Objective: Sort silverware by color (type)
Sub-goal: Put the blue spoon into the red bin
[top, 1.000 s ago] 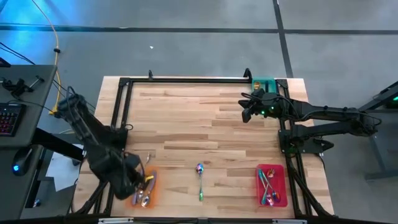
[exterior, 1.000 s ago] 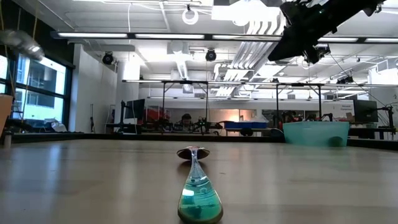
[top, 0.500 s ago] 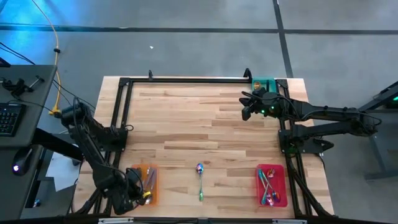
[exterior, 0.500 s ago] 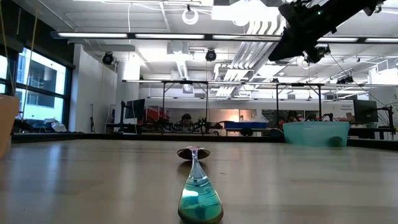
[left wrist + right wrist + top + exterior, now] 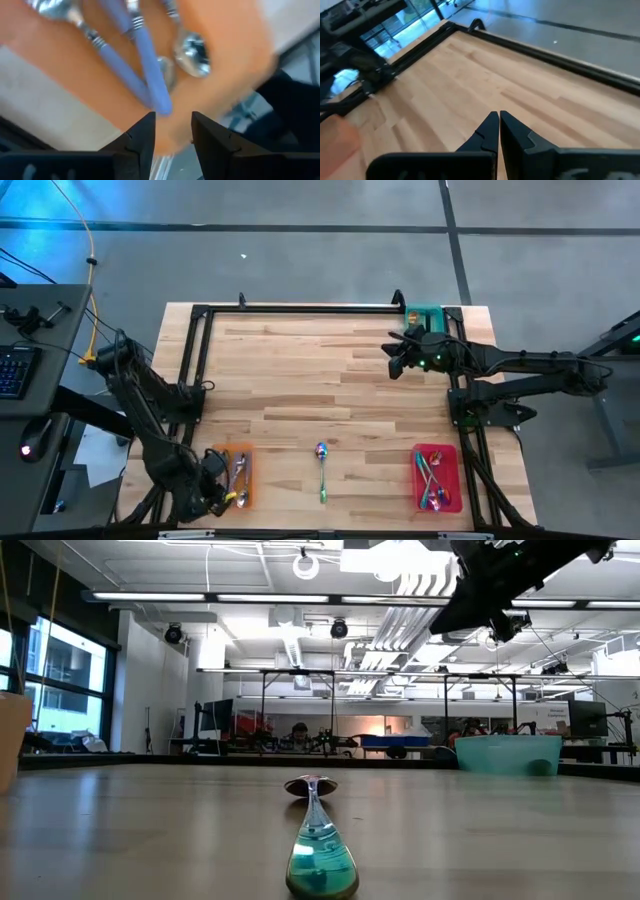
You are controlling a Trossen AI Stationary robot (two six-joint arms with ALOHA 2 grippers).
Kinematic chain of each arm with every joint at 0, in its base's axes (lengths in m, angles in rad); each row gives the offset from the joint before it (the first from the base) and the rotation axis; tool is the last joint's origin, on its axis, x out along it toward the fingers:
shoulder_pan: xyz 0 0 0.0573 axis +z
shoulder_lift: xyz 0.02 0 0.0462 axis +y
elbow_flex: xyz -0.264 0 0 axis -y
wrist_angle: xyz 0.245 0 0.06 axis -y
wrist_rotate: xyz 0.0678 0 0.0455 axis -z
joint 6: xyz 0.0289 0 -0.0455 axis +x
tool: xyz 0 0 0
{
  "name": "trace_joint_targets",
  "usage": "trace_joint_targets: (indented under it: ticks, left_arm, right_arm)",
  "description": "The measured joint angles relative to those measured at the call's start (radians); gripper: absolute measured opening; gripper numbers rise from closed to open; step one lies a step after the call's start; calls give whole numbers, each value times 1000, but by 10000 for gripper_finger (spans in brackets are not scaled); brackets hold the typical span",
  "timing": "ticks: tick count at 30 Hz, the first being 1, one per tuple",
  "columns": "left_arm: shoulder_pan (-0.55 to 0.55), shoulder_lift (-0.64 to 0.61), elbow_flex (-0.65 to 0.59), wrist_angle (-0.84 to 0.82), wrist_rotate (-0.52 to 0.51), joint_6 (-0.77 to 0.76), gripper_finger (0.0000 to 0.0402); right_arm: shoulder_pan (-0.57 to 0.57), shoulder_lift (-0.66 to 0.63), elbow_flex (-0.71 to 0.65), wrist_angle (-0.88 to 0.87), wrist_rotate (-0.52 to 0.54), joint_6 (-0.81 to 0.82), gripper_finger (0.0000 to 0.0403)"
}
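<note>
Silver spoons (image 5: 192, 50) lie flat in the orange tray (image 5: 244, 478) at the table's near left. My left gripper (image 5: 172, 117) hangs open over that tray's near left corner (image 5: 226, 492), pointing steeply down, with nothing between its fingers. The end of one spoon handle (image 5: 161, 104) lies just ahead of the fingertips. One rainbow spoon (image 5: 321, 470) lies alone on the wood near the front edge, its greenish handle end (image 5: 320, 865) nearest the low camera. Several rainbow spoons (image 5: 432, 478) rest in the red tray (image 5: 452, 455). My right gripper (image 5: 393, 362) hovers shut high over the far right.
A teal bin (image 5: 422, 313) stands at the far right corner, beside my right arm. A black metal frame (image 5: 300, 307) runs along the table's far, left and right edges. Bare wood (image 5: 320, 380) fills the table's middle.
My left gripper has swung toward the table's near left corner and sunk, from over the orange tray's middle to its near left corner. The tray and its spoons, half covered by the arm before, now show. My right arm has kept still.
</note>
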Motion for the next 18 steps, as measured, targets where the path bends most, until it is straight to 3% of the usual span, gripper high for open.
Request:
trace_joint_targets:
  ticks: [3, 8, 10, 14, 18]
  left_arm:
    - [1, -73, 0, -4, -64, 128, 101]
    - [26, -226, 0, -21, -301, 373, 19]
    - [57, -287, -1, -43, -371, 474, 6]
    - [152, -419, -80, 35, -425, 701, 3]
    - [274, -560, -250, 306, -391, 930, 1]
  right_arm:
    - [52, 15, 0, 4, 1, 42, 0]
    - [179, 107, 0, 57, 18, 132, 0]
    - [229, 159, 0, 84, 40, 169, 0]
    - [305, 253, 0, 148, 68, 256, 0]
    - [373, 306, 1, 196, 109, 322, 0]
